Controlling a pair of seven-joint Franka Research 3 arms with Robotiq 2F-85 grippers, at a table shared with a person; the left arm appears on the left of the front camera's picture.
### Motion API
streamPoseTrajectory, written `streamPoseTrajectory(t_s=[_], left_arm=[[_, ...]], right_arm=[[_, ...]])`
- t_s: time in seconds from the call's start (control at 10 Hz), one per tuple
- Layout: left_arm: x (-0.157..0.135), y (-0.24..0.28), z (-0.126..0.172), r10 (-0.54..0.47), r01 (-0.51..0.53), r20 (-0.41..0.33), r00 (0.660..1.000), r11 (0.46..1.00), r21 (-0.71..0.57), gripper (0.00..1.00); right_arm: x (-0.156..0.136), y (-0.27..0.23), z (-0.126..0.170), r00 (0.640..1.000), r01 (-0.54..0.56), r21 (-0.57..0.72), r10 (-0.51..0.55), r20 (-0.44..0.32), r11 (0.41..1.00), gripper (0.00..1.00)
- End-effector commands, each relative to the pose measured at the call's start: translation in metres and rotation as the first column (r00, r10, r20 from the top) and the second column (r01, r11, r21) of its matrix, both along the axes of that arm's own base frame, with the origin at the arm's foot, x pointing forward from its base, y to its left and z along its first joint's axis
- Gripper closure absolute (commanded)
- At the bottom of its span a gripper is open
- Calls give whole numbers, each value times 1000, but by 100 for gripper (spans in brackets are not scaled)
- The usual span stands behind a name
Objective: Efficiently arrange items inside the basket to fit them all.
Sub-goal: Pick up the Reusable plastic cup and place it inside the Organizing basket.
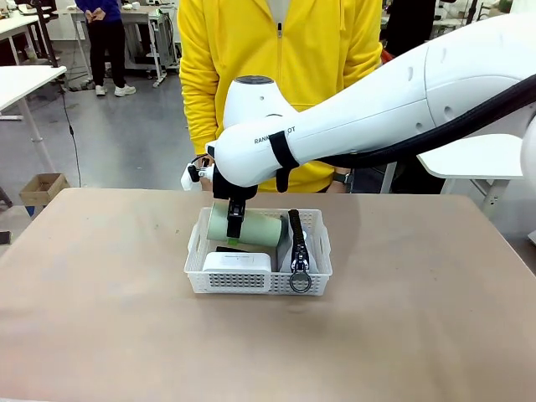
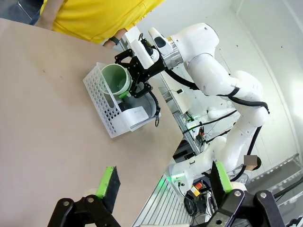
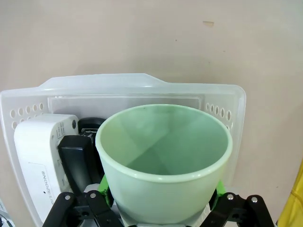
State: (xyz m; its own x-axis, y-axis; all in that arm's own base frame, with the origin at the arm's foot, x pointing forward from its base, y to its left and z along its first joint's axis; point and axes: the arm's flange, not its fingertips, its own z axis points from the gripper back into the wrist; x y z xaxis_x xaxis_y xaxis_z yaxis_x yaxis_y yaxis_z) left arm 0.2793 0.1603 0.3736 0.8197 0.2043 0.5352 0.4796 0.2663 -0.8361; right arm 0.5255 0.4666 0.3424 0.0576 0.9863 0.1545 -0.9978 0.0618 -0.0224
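Observation:
The white perforated basket [image 1: 199, 276] sits mid-table. My right gripper [image 1: 234, 224] reaches across from the right and is shut on the pale green cup [image 1: 261, 228], holding it on its side over the basket's far part. In the right wrist view the cup [image 3: 163, 156] sits between the green pads, its mouth facing the camera. A white box [image 1: 237, 262] lies at the front left, and a black stapler [image 3: 78, 158] is partly hidden beside it. The grey pouch's black zipper [image 1: 296, 239] runs along the basket's right side. My left gripper [image 2: 164, 182] is open and holds nothing.
A person in a yellow jacket [image 1: 280, 67] stands at the far edge of the table just behind the basket. The tan tabletop [image 1: 100, 318] stretches bare around the basket. White tables [image 1: 25, 84] stand farther back on the left.

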Motion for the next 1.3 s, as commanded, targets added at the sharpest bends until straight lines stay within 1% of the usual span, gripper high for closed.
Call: streamPoseTrajectory(t_s=[0.0,0.1,0.2,0.5,0.9,1.0,1.1,1.2], left_arm=[[-4,0,2,-4,4,2,1000,1000,-10,0],[-4,0,2,-4,4,2,1000,1000,-10,0],[-4,0,2,-4,4,2,1000,1000,-10,0],[-4,0,2,-4,4,2,1000,1000,-10,0],[-4,0,2,-4,4,2,1000,1000,-10,0],[-4,0,2,-4,4,2,1000,1000,-10,0],[-4,0,2,-4,4,2,1000,1000,-10,0],[-4,0,2,-4,4,2,1000,1000,-10,0]], right_arm=[[4,3,7,1000,-24,-20,24,4,1000,9],[4,4,6,1000,-25,-22,25,-1,999,9],[4,5,6,999,-36,-18,36,-12,999,0],[4,8,3,998,-50,-13,50,-31,999,0],[3,10,0,999,-38,-1,38,-24,999,0],[4,5,-12,999,-45,-5,45,-25,999,0],[3,6,-10,999,-33,-5,32,-15,999,0],[-3,2,0,1000,-20,11,20,1,1000,0]])
